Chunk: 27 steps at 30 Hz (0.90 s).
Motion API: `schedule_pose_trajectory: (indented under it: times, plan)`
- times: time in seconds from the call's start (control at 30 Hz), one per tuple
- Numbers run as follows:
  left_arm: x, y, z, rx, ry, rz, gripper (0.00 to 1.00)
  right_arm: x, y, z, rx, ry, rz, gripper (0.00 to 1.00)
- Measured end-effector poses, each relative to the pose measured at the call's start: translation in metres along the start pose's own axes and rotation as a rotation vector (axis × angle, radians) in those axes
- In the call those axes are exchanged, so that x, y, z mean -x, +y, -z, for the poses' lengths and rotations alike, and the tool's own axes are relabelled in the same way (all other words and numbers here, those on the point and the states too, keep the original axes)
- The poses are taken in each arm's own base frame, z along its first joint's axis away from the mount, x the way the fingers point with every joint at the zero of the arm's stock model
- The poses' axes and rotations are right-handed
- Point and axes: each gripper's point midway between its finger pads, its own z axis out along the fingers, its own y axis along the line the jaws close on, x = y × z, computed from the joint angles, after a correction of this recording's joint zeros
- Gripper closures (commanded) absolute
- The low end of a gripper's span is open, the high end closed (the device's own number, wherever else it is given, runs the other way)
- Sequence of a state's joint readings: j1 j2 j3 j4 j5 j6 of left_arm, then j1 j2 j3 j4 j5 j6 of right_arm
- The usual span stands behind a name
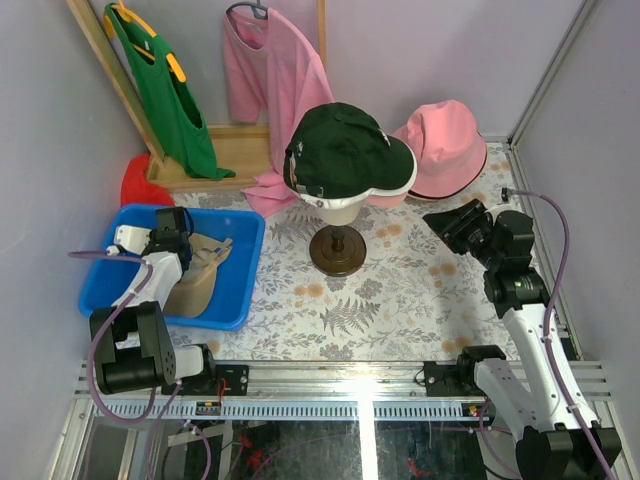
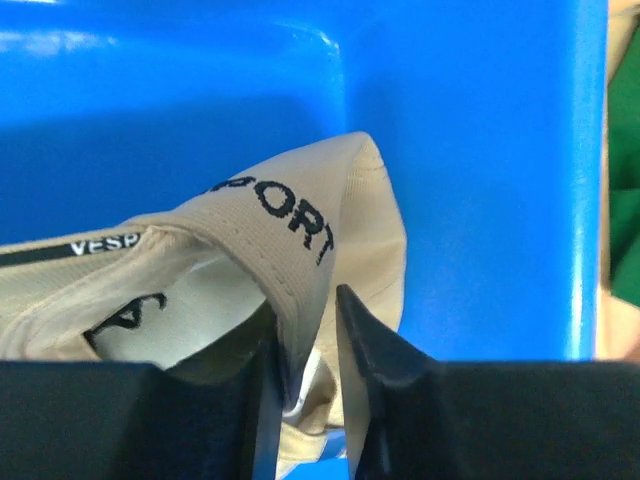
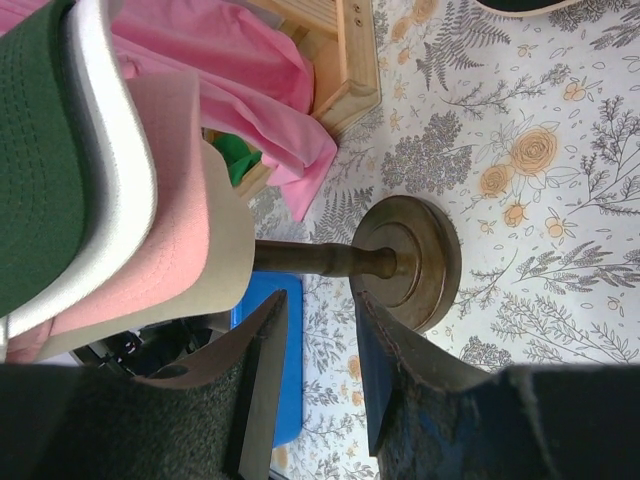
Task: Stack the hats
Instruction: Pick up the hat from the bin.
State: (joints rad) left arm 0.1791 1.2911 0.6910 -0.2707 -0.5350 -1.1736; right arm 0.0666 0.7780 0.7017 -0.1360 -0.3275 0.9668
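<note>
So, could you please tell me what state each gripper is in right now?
Left gripper: closed on the tan cap, inside the blue bin.
Right gripper: open, holding nothing.

Dark capitals on the folded band of the tan cap (image 2: 300,225), which lies in the blue bin (image 2: 470,180), read "SPORT", the first letter partly creased. A dark strip inside the cap bears white letters "VESP", cut off by the band. A dark script mark on the lining below is illegible.
</note>
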Motion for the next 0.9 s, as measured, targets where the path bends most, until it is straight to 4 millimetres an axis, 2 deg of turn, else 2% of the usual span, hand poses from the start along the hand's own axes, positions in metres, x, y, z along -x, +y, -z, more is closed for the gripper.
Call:
schedule_pose_trajectory:
  times: [0.1, 0.2, 0.37, 0.6, 0.9]
  plan:
    - [0.000, -0.004, 0.000, -0.018, 0.007, 0.003, 1.00, 0.003, 0.003, 0.002, -0.005, -0.006, 0.013, 0.60]
    - [0.003, -0.008, 0.005, -0.040, 0.012, 0.013, 1.00, 0.008, 0.008, 0.006, -0.012, -0.020, 0.029, 0.60]
    - [0.015, -0.020, 0.023, -0.109, 0.008, 0.048, 1.00, 0.013, 0.014, 0.011, -0.014, -0.029, 0.046, 0.60]
    - [0.029, -0.040, 0.065, -0.249, 0.063, 0.128, 1.00, 0.022, 0.020, 0.019, -0.041, -0.051, 0.069, 0.65]
    - [0.024, -0.068, 0.129, -0.469, 0.255, 0.235, 1.00, 0.043, 0.048, 0.038, -0.021, -0.121, 0.112, 0.68]
